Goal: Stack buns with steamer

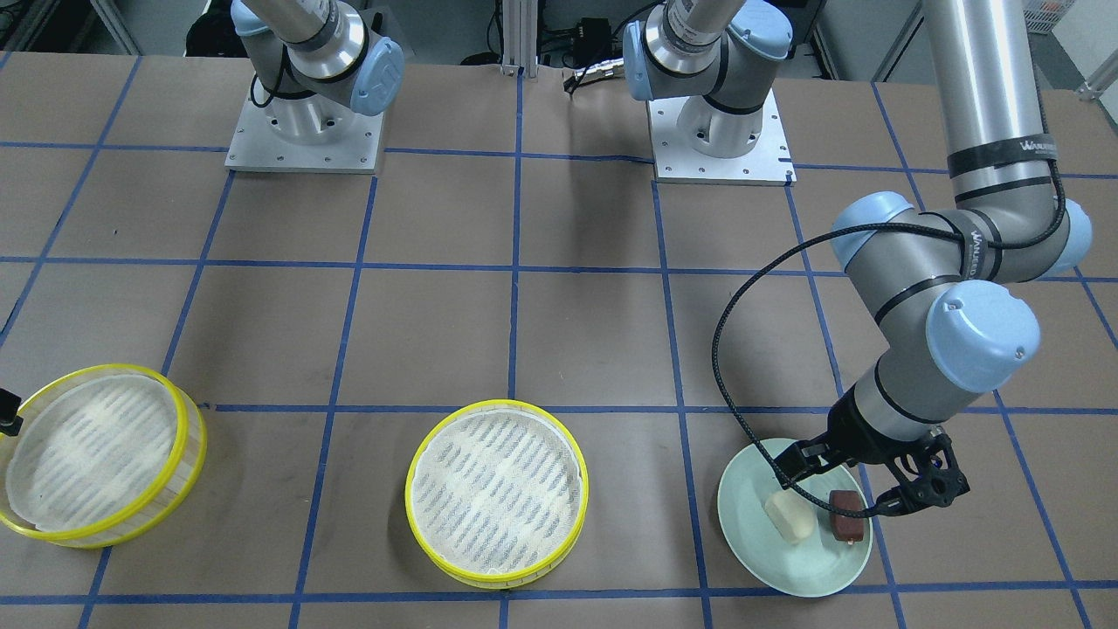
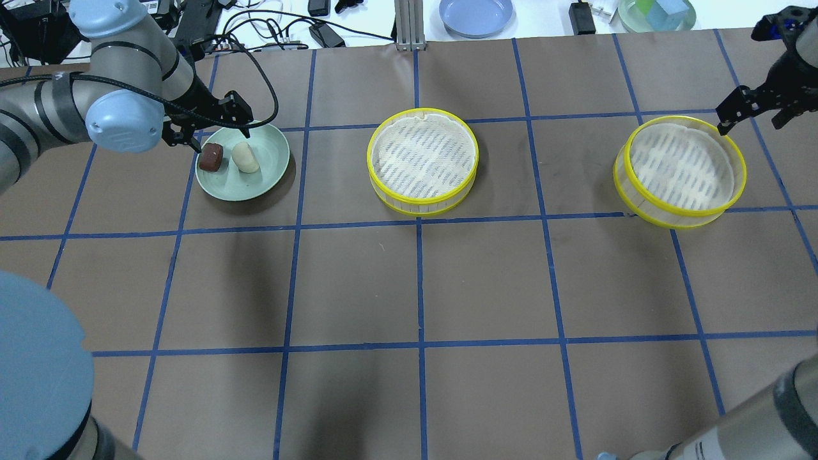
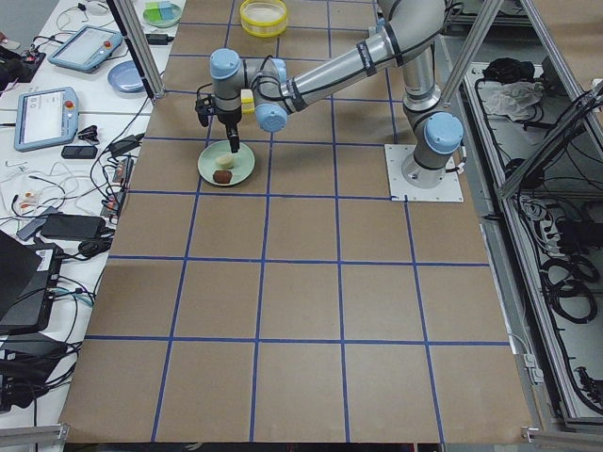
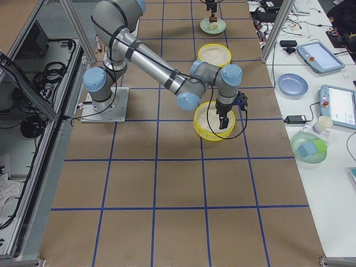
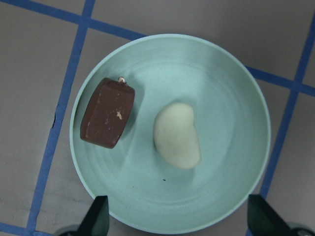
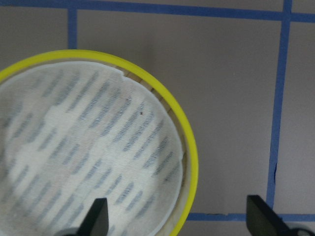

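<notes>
A pale green plate (image 2: 259,185) holds the two buns: a cream-white rounded one (image 2: 245,157) and a dark reddish-brown oblong one (image 2: 211,157). In the left wrist view the brown bun (image 5: 108,118) lies left of the cream bun (image 5: 177,141) on the plate (image 5: 221,83). My left gripper (image 2: 214,128) hovers open above them, holding nothing. Two empty yellow-rimmed steamers with white liners stand apart: one mid-table (image 2: 423,160), one to the right (image 2: 680,169). My right gripper (image 2: 751,118) is open over the right steamer's far edge (image 6: 88,147).
A blue plate (image 2: 476,13) and a bowl with coloured blocks (image 2: 658,13) sit on the bench beyond the table, with cables. The two arm bases (image 1: 306,131) (image 1: 721,131) stand at the robot's side. Blue tape lines grid the brown table.
</notes>
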Controlling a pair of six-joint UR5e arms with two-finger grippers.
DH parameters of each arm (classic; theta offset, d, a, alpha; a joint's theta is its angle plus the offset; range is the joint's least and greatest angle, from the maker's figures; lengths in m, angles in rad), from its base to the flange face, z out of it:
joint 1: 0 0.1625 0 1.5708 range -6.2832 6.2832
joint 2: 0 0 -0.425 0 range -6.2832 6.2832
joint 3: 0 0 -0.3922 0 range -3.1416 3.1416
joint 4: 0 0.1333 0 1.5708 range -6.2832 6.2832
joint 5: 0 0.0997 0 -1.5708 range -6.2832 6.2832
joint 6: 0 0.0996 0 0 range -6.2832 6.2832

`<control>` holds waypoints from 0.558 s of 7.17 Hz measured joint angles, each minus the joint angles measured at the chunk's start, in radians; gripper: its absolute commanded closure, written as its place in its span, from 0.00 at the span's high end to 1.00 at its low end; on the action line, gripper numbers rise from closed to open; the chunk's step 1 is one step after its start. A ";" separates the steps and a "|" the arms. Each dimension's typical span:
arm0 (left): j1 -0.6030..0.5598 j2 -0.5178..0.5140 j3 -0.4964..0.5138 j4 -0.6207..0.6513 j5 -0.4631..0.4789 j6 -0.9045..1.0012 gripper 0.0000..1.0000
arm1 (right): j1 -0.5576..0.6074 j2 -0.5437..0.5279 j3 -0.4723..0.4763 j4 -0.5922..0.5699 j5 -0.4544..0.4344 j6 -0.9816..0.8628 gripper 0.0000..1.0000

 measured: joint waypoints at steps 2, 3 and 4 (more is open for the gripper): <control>0.012 -0.068 0.010 0.027 -0.037 -0.073 1.00 | -0.035 0.066 0.002 -0.027 0.027 -0.014 1.00; 0.013 -0.088 0.015 0.031 -0.059 -0.122 1.00 | -0.039 0.074 0.004 -0.029 0.030 -0.013 0.99; 0.013 -0.102 0.022 0.039 -0.070 -0.146 0.59 | -0.040 0.077 0.008 -0.030 0.035 -0.011 0.88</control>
